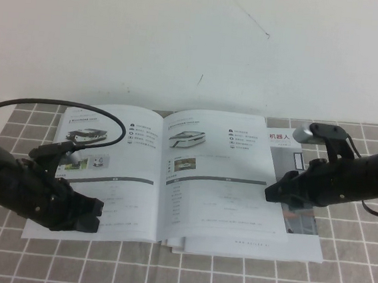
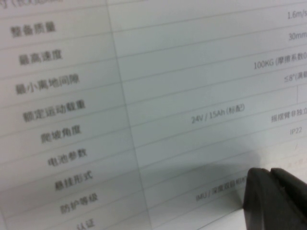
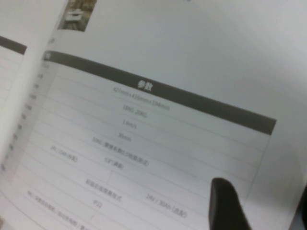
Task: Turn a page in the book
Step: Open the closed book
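Note:
The book (image 1: 116, 168) lies open on the checked cloth. The page (image 1: 218, 184) is its right-hand leaf, with a white-and-black vehicle photo and a grey-bar table; it lies nearly flat. The table also shows in the right wrist view (image 3: 144, 86). My right gripper (image 1: 272, 192) is open at the page's outer edge; in the right wrist view (image 3: 264, 206) its fingers stand apart above the table's corner. My left gripper (image 1: 95, 216) is shut and empty, with its tips (image 2: 273, 191) down on the left-hand leaf near the book's front left corner.
Other leaves and a cover with a colour picture (image 1: 298, 222) stick out beyond the page under my right arm. The grey checked cloth (image 1: 229, 279) runs all round the book. A white wall (image 1: 198, 42) stands just behind. A black cable (image 1: 58, 105) loops over the left leaf.

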Robot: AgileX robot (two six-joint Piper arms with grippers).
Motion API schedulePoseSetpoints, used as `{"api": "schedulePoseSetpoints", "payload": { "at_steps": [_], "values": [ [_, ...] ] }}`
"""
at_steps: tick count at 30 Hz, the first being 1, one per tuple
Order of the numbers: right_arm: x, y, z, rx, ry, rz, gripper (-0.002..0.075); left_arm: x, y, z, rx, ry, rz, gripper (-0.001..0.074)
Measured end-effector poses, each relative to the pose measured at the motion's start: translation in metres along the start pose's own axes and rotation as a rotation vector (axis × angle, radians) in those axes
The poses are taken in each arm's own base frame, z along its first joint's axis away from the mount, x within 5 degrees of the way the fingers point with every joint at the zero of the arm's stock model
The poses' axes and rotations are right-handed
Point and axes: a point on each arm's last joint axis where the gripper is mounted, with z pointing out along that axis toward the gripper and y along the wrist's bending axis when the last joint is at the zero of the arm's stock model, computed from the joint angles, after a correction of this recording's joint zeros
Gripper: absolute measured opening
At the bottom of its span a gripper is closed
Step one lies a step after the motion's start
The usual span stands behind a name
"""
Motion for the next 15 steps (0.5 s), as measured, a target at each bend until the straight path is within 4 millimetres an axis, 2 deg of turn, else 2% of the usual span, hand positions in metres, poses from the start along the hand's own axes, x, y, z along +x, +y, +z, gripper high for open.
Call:
{"api": "schedulePoseSetpoints", "payload": {
  "at_steps": [15],
  "values": [
    [0.0038, -0.0007, 0.0054, -0.029, 0.023, 0.011, 0.0336, 0.0, 0.0, 0.0, 0.0, 0.0, 0.0, -0.0003]
  ]
}}
